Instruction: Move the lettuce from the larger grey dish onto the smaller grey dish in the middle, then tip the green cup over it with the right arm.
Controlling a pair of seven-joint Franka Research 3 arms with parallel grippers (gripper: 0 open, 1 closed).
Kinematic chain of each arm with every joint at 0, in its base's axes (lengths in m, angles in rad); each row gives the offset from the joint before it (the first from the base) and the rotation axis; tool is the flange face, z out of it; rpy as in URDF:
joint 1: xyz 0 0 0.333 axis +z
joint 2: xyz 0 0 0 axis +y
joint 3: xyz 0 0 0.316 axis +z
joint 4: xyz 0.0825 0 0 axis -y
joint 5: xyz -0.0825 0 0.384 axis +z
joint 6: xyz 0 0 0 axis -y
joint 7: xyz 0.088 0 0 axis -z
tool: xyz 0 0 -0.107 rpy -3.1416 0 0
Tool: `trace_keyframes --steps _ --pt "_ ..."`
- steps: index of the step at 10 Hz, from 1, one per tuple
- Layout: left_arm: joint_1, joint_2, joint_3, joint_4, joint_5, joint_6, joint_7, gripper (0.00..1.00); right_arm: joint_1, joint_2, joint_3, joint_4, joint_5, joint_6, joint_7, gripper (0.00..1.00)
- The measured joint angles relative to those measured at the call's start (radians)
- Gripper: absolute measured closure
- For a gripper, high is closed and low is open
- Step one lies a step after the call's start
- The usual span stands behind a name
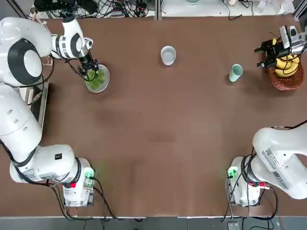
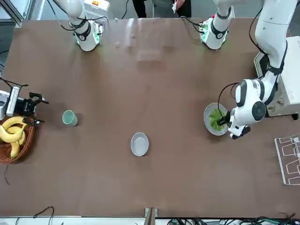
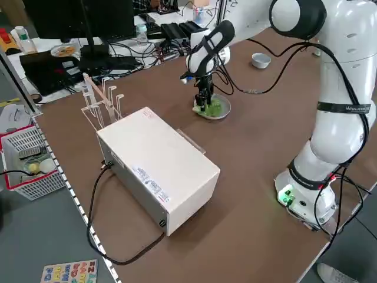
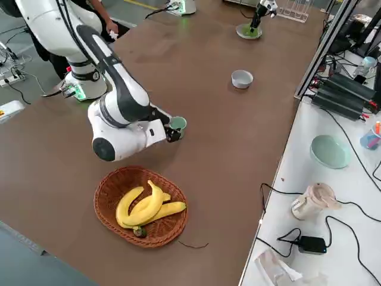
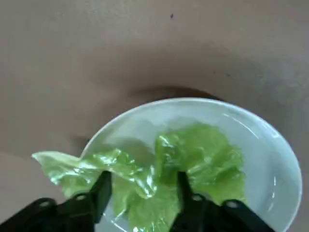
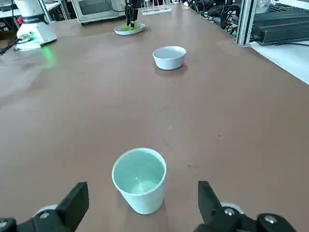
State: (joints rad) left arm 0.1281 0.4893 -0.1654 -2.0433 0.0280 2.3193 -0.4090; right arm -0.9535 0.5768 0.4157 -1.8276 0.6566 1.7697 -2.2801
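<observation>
The lettuce lies on the larger grey dish at the table's far left. My left gripper is down in it, fingers half drawn in on either side of a leaf fold with a gap still showing. The smaller grey dish stands empty at the far middle. The green cup stands upright at the far right. My right gripper hovers open just to the right of it, touching nothing.
A wicker basket of bananas sits under the right wrist at the far right edge. A white box and a wire rack stand on the table's left side. A person stands behind the arm bases.
</observation>
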Motion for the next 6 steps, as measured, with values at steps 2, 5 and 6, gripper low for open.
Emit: trace_keyframes --steps 2,5,6 --pt "-0.002 0.001 -0.001 0.010 0.000 -0.001 0.000 0.77 0.000 0.055 0.001 0.000 -0.004 0.042 -0.063 0.00" --pt "-0.002 -0.007 -0.004 0.065 0.000 -0.090 -0.012 0.93 -0.003 0.095 0.001 0.000 -0.009 0.058 -0.146 0.00" --pt "0.000 -0.030 -0.021 0.114 0.000 -0.192 -0.046 0.93 -0.004 0.103 0.001 0.000 -0.009 0.076 -0.167 0.00"
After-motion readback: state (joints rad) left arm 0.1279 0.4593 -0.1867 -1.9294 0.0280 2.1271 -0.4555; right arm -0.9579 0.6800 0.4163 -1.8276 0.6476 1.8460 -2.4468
